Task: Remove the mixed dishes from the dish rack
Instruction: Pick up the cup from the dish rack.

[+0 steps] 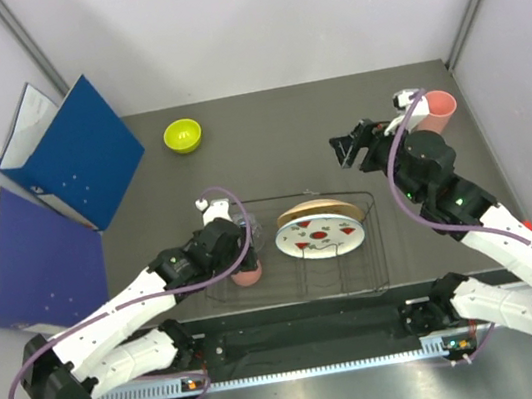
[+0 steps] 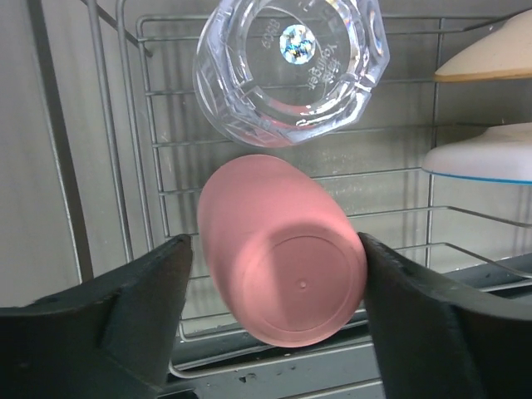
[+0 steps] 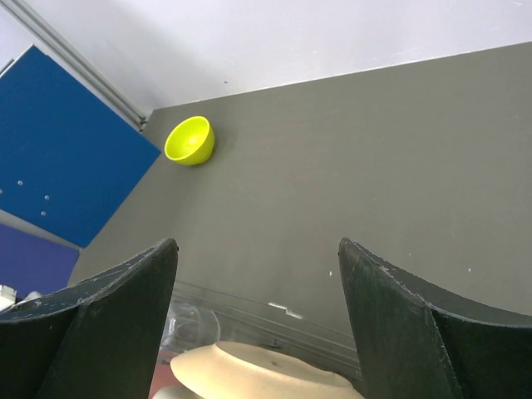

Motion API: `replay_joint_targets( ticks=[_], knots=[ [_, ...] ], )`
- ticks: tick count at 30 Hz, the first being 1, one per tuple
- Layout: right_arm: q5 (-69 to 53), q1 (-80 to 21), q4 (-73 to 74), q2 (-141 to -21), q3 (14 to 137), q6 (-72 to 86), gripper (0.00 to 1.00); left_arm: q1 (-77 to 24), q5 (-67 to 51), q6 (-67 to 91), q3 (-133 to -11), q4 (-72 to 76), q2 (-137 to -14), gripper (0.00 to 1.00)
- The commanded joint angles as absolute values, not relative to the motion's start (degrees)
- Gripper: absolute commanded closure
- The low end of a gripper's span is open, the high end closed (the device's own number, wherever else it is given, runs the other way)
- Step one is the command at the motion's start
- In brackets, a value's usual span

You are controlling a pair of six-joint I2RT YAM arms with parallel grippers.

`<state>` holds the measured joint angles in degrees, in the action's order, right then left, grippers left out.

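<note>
The black wire dish rack (image 1: 378,242) holds a salmon-pink cup (image 2: 283,262) standing upside down, base toward my left wrist camera. My left gripper (image 2: 274,249) straddles that cup, open; the right finger touches its rim and the left finger stands a little apart. A clear glass tumbler (image 2: 291,71) lies just beyond it. A tan plate (image 1: 314,212) and a white plate with red marks (image 1: 321,237) stand in the rack's middle. My right gripper (image 1: 351,150) hovers open and empty behind the rack. A lime-green bowl (image 1: 183,135) sits on the table at the back left.
Two blue ring binders (image 1: 77,153) (image 1: 38,261) stand open along the left side. A second pink cup (image 1: 439,109) stands at the back right corner. A small red object (image 1: 528,223) peeks out beside my right arm. Grey walls close in the table.
</note>
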<state>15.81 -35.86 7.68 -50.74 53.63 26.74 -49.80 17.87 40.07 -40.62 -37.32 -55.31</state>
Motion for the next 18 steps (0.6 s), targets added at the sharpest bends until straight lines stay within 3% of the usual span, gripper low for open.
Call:
replay_joint_targets(
  ticks=[1, 7, 13, 18],
  knots=[
    [16.7, -36.83, 5.01, -50.01, 52.91, 26.89, 0.22, -50.27, 18.37, 39.99, -40.43, -35.33, -55.28, 0.22],
    [16.7, -36.83, 4.66, -49.92, 52.73, 26.98, 0.23, -50.36, 19.42, 39.55, -42.01, -37.44, -54.67, 0.39],
    [16.17, -36.91, 5.01, -49.48, 53.61, 26.98, 0.23, -50.45, 21.09, 38.67, -48.06, -41.91, -52.74, 0.45],
    [16.0, -36.91, 5.54, -48.52, 54.67, 26.89, 0.23, -50.45, 23.2, 36.13, -58.08, -47.89, -51.68, 0.67]
  ],
)
